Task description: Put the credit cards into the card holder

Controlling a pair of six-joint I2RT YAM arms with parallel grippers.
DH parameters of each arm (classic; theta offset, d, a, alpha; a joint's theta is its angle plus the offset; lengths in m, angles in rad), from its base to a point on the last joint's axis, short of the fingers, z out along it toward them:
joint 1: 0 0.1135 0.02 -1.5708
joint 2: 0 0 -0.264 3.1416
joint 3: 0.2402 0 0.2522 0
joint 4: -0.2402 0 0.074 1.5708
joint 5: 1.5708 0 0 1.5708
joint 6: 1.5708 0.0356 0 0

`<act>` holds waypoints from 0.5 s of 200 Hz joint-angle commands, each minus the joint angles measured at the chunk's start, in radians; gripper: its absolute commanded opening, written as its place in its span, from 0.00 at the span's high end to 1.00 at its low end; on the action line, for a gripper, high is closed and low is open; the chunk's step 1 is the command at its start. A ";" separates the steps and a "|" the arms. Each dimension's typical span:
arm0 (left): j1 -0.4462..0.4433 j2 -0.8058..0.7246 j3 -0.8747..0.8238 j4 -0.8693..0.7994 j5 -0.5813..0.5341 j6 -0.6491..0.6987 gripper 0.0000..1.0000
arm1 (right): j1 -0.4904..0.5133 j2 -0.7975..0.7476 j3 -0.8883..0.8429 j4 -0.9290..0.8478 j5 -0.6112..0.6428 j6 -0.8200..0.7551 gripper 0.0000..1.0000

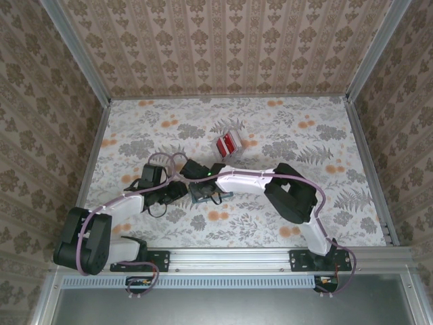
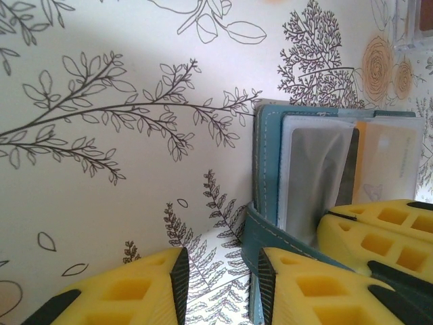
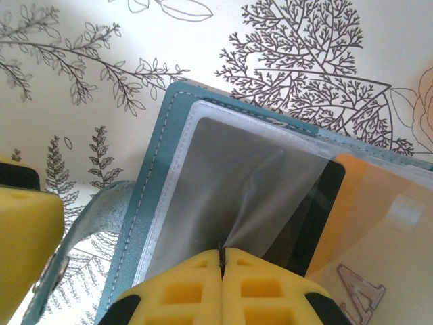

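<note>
Both grippers met at the open teal-blue bifold card holder (image 3: 152, 169), mid-table.
The right gripper (image 3: 221, 254) was fully closed, pinching the holder's clear plastic sleeve (image 3: 237, 183). The left gripper (image 2: 221, 261) stood partly open, the holder's teal flap (image 2: 252, 271) unclamped beside its fingers. The red plastic credit cards (image 1: 226, 144) lay apart, farther back.

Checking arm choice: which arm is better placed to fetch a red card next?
Left, probably. The right gripper is shut on the clear sleeve of the card holder; the left gripper, jaws part open beside the strap, seems to grip nothing and could reach for the credit cards.
</note>
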 commanded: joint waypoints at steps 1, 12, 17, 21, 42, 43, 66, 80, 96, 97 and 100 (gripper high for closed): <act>-0.006 -0.012 0.006 -0.010 0.002 -0.005 0.66 | -0.019 -0.067 -0.052 0.052 -0.078 0.025 1.00; -0.006 -0.018 0.006 -0.011 0.004 -0.007 0.65 | -0.029 -0.088 -0.074 0.075 -0.101 0.031 1.00; -0.006 -0.021 0.006 -0.012 0.004 -0.007 0.66 | -0.033 -0.096 -0.084 0.089 -0.114 0.034 1.00; -0.006 -0.023 0.007 -0.014 0.004 -0.008 0.66 | -0.038 -0.104 -0.093 0.101 -0.124 0.038 1.00; -0.006 -0.042 0.009 -0.019 0.006 -0.013 0.65 | -0.056 -0.141 -0.137 0.156 -0.180 0.050 1.00; -0.006 -0.043 0.009 -0.020 0.005 -0.013 0.66 | -0.058 -0.143 -0.139 0.160 -0.184 0.051 1.00; -0.006 -0.070 0.014 -0.031 0.000 -0.018 0.65 | -0.082 -0.173 -0.182 0.224 -0.259 0.071 1.00; -0.006 -0.086 0.017 -0.036 0.000 -0.020 0.65 | -0.101 -0.182 -0.203 0.260 -0.309 0.086 1.00; -0.006 -0.105 0.020 -0.036 0.006 -0.028 0.65 | -0.122 -0.193 -0.235 0.305 -0.358 0.106 1.00; -0.006 -0.106 0.020 -0.036 0.008 -0.029 0.65 | -0.122 -0.194 -0.236 0.309 -0.360 0.107 1.00; -0.006 -0.110 0.021 -0.035 0.010 -0.029 0.65 | -0.127 -0.197 -0.243 0.316 -0.369 0.111 1.00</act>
